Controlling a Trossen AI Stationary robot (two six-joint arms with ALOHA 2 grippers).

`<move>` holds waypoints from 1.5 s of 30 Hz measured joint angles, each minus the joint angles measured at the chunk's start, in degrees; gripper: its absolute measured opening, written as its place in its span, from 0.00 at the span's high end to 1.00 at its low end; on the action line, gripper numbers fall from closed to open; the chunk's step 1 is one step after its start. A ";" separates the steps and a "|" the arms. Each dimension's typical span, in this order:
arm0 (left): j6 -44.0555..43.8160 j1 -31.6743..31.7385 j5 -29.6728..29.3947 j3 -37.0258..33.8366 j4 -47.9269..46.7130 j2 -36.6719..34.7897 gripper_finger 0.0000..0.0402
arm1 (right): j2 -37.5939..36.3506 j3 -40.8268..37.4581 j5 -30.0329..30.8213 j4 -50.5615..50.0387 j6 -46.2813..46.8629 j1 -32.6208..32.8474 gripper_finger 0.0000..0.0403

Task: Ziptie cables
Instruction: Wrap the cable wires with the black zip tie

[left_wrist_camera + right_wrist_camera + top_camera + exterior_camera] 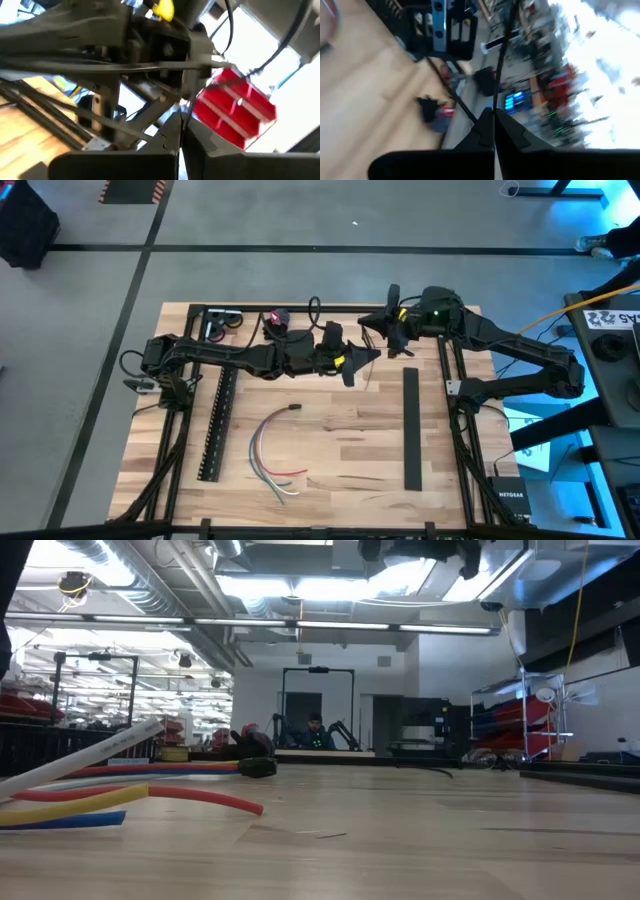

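Left claw: left gripper (pixel 352 363), raised above the far middle of the table (pixel 340 490); fingers (pixel 150 150) pressed together, nothing clearly made out between them.
Right claw: right gripper (pixel 378 328), raised just beside the left one and facing it; fingers closed on what looked like a thin dark zip tie (pixel 504 47), which ran straight out from the tips.
Cables: cables (pixel 272 450) lay loose on the wood, well below and nearer the front edge than both claws, touched by neither; black end toward the claws, coloured tips fanned away.
Nearby: long slotted bar (pixel 216 425) beyond the cables, on the side away from the right claw.
Step in hand, judged: readying the tie in the air, before any looping.
How to do it well: kept the strip straight and firmly pinched, steadied its free end, then lowered toward the gathered black end, not the splayed tips.
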 joint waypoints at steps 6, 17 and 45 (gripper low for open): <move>2.75 -0.13 -0.07 -0.02 -9.10 -0.05 1.00 | 0.07 0.00 -0.02 -8.48 21.15 -0.04 1.00; 4.94 0.23 -0.27 -0.02 -14.72 -0.05 1.00 | 0.11 0.00 -0.21 -16.57 31.10 -0.11 1.00; -2.20 1.36 -0.57 -0.02 -14.30 -0.05 1.00 | 2.05 -0.04 5.86 -11.67 15.78 7.85 1.00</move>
